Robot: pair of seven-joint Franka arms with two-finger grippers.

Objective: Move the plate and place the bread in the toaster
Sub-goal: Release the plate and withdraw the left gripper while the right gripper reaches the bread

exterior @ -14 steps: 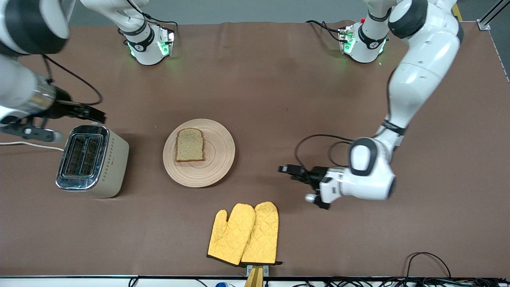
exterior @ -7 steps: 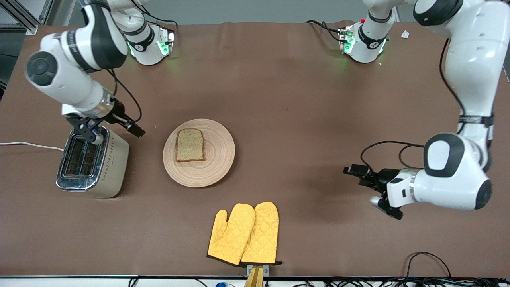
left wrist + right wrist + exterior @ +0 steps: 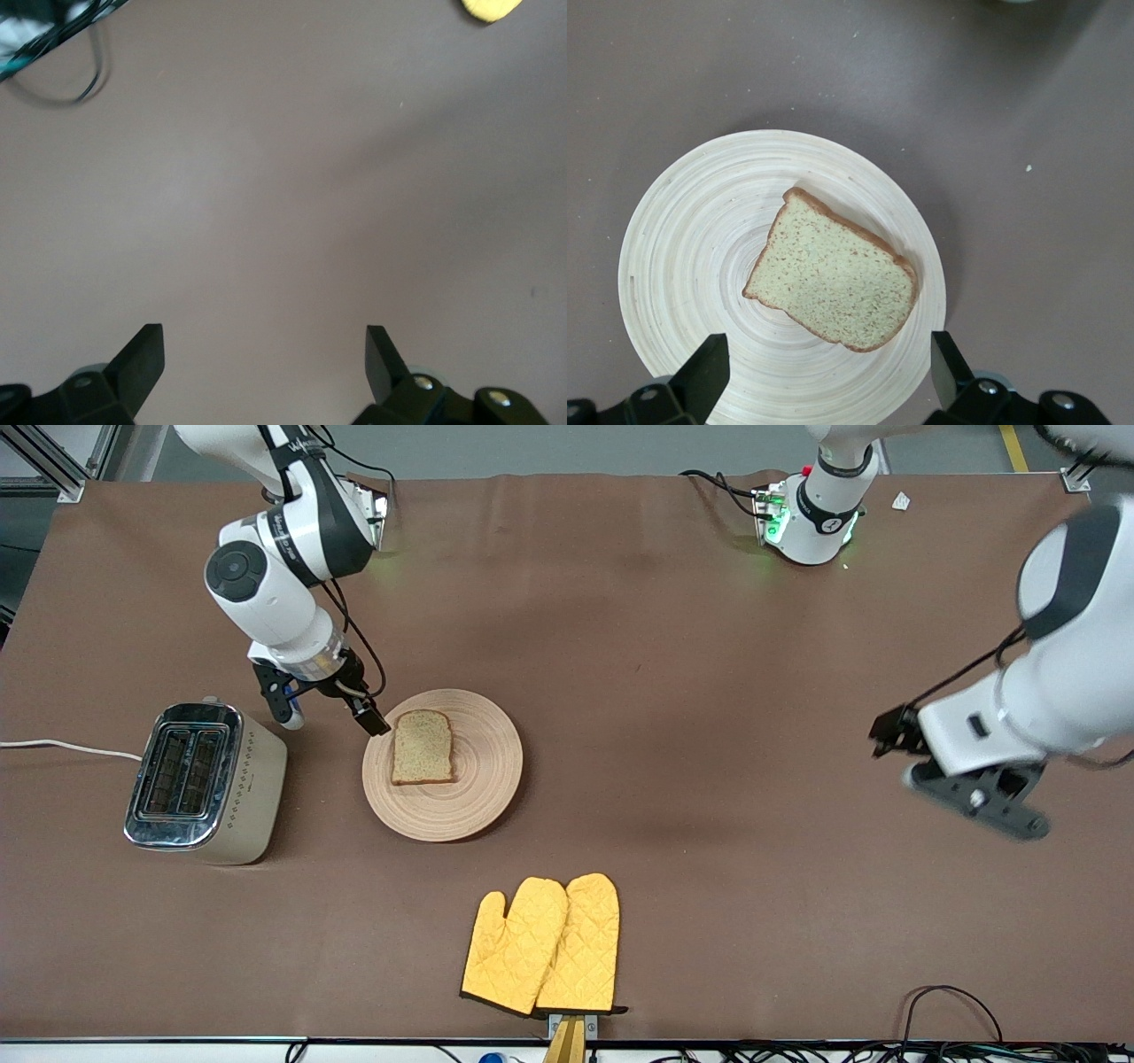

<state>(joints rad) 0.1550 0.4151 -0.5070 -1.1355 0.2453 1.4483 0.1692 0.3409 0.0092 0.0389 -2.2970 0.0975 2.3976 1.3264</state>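
The bread [image 3: 423, 746] lies flat on the light-wood plate [image 3: 483, 771] in the middle of the table. The toaster [image 3: 199, 779] stands beside the plate, toward the right arm's end, with both slots empty. My right gripper [image 3: 330, 713] is open and empty above the plate's rim on the toaster side. In the right wrist view the bread [image 3: 833, 285] and the plate [image 3: 682, 266] lie just past my open right gripper [image 3: 827, 372]. My left gripper [image 3: 943, 775] is open and empty, up over bare table at the left arm's end; it also shows in the left wrist view [image 3: 263, 359].
A pair of yellow oven mitts [image 3: 545, 943] lies nearer the front camera than the plate; one tip shows in the left wrist view [image 3: 487, 7]. The toaster's white cord [image 3: 62, 746] runs off the table's end. Cables [image 3: 948, 1001] lie along the front edge.
My right gripper has moved from over the toaster to the plate's rim. My left arm has pulled away from the plate toward its own end of the table.
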